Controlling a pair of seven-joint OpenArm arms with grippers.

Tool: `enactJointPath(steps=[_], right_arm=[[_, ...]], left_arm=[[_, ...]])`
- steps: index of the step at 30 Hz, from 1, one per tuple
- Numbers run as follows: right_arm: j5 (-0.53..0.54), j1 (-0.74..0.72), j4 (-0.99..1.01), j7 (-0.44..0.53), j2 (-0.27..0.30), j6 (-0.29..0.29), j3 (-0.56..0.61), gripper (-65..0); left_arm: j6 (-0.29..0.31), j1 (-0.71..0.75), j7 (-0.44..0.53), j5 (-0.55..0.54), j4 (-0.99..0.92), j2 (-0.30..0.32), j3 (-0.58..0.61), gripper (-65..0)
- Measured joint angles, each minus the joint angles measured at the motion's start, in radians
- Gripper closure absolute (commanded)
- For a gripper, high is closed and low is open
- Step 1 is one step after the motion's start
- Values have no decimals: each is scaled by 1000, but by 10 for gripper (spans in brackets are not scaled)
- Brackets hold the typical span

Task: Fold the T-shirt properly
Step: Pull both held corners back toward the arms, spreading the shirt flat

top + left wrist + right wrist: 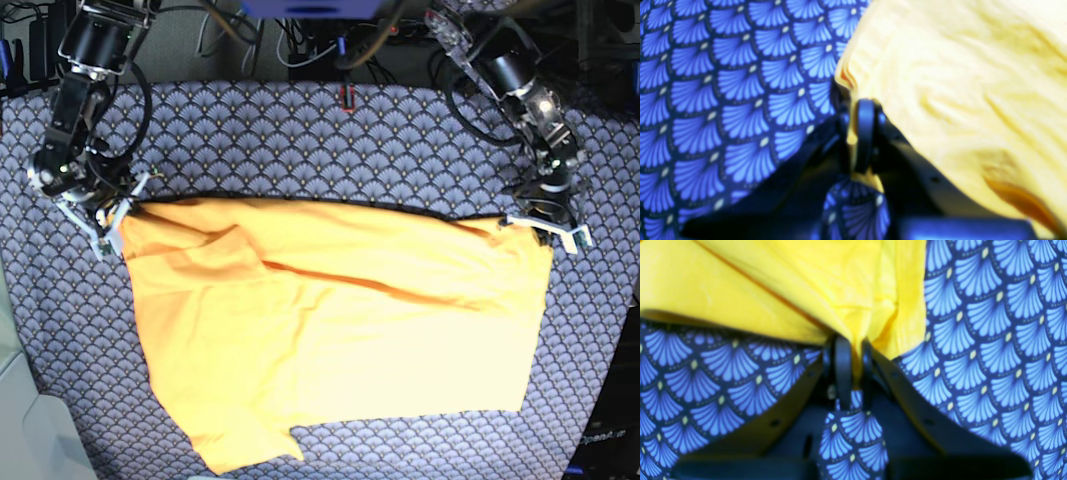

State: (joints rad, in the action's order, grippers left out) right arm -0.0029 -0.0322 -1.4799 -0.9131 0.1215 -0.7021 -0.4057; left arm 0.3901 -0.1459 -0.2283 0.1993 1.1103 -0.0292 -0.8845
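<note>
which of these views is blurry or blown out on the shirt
Left wrist view: soft focus, the T-shirt washed out to pale yellow, folds barely readable. Right wrist view: sharper, cloth saturated, table cover pattern crisp. Base view: lower middle of the shirt glares near white; edges and arms clear.

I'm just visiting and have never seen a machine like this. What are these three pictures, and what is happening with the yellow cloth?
This is a robot with two arms. The wide picture looks down from above on a table with a blue patterned cover, where a yellow T-shirt lies spread out. The two close-up pictures come from small cameras mounted at each arm's wrist, looking past its tool. In the wide picture the right tool is on the left side and the left tool on the right. Each tool is pinched shut on an upper corner of the T-shirt: you can see yellow cloth caught between the dark fingers in both close-ups.
</note>
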Motion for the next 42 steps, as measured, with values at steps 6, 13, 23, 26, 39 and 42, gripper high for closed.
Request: enactJointPath(steps=[6, 13, 23, 26, 39, 42], right_arm=[[-2, 19, -16, 6, 3, 0, 0, 0], [-15, 110, -177, -10, 10, -3, 0, 0], [-7, 219, -286, -6, 8, -3, 32, 0], [-7, 259, -311, -9, 8, -3, 31, 0], [-19, 433, -388, 126, -48, 0, 26, 0], [-19, 460, -388, 161, -52, 0, 26, 0]], left_arm=[[11, 54, -112, -1, 113, -3, 3, 0], [18, 104, -275, 17, 247, -7, 1, 0], [19, 227, -294, 16, 380, -13, 0, 0], [22, 269, -292, 17, 391, -13, 2, 0], [146, 356, -292, 19, 459, -23, -51, 0], [146, 356, -292, 20, 459, -34, -101, 0]])
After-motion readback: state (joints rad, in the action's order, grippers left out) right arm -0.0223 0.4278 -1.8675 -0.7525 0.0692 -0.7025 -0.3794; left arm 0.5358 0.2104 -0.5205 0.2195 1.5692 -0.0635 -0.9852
